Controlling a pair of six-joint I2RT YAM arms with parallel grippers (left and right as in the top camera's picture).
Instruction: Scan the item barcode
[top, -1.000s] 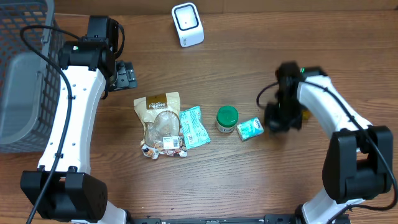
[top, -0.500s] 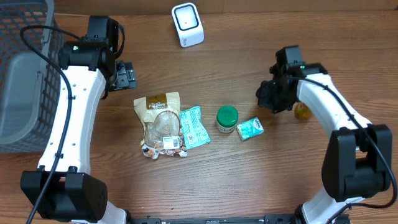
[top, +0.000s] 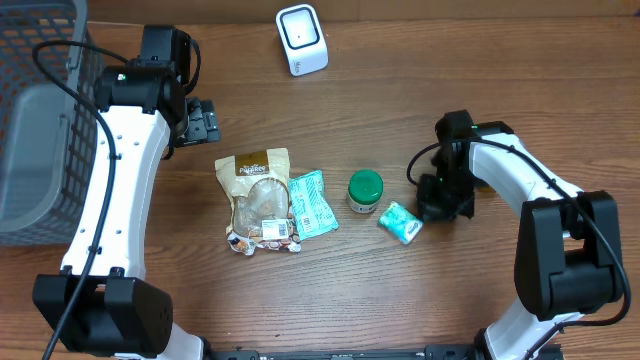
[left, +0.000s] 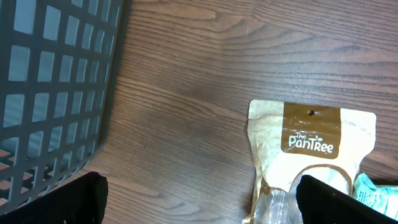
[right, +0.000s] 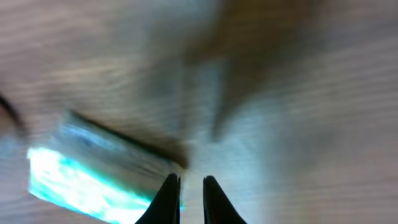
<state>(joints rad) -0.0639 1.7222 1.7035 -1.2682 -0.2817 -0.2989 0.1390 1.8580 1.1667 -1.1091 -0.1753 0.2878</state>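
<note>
Overhead, your right hand (top: 432, 205) sits pressed together right of the green-lidded jar (top: 365, 190); the teal packet (top: 400, 222) lies between them. Your left hand (top: 210, 120) is spread wide, well left of the jar.

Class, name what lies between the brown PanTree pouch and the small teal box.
Overhead view: a teal sachet beside the pouch, then a green-lidded jar before the box.
</note>
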